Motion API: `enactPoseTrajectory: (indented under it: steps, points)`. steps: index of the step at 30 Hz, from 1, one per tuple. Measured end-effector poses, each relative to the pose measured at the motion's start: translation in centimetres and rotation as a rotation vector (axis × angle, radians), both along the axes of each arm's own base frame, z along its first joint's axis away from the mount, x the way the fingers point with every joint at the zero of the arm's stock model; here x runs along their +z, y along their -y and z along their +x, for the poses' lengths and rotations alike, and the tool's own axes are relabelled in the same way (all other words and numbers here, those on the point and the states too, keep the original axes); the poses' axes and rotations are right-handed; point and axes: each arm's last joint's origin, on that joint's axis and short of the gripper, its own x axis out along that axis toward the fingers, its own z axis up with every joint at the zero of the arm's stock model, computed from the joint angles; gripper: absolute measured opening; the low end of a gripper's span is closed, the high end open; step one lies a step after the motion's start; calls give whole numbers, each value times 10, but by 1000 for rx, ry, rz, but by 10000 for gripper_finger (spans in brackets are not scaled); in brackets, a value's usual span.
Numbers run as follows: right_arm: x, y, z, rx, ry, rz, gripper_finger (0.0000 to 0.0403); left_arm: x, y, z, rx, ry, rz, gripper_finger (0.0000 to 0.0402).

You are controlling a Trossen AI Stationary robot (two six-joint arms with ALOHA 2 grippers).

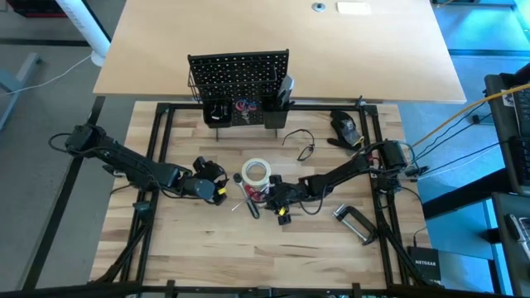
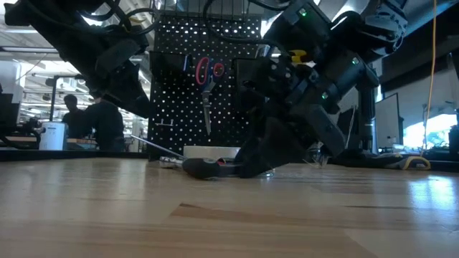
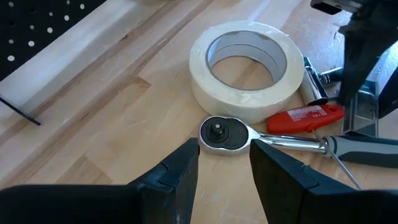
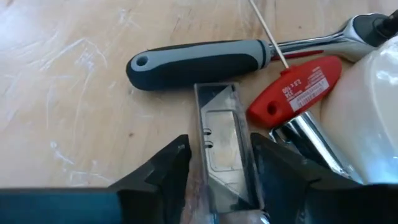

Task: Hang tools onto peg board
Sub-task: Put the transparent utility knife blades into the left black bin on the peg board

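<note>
tape roll (image 3: pixel 245 71): 1 | ratchet (image 3: pixel 225 134): 1 | red hex key (image 4: pixel 295 90): 1 | left claw (image 3: pixel 224 163): open over ratchet head | right claw (image 4: pixel 217 163): straddling 1 clear blade case (image 4: pixel 222 140), grip unclear

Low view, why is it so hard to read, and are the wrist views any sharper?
Low view: bright room behind leaves the arms and peg board as dark shapes. Left wrist view: tape roll and ratchet head crisp. Right wrist view: clear blade case sharp, tape edge washed out by glare.
</note>
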Motion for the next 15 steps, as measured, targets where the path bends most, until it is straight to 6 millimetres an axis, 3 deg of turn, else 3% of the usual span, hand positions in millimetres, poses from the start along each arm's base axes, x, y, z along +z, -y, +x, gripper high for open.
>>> enactPoseTrajectory:
  steps: [5, 15]
  points:
    - [3, -1, 4, 3, -32, -4, 113, 0, 0, 0, 16, 15, -16, 135]
    - [33, -2, 3, -43, -24, -22, 122, 3, 1, 3, -28, 18, 19, 135]
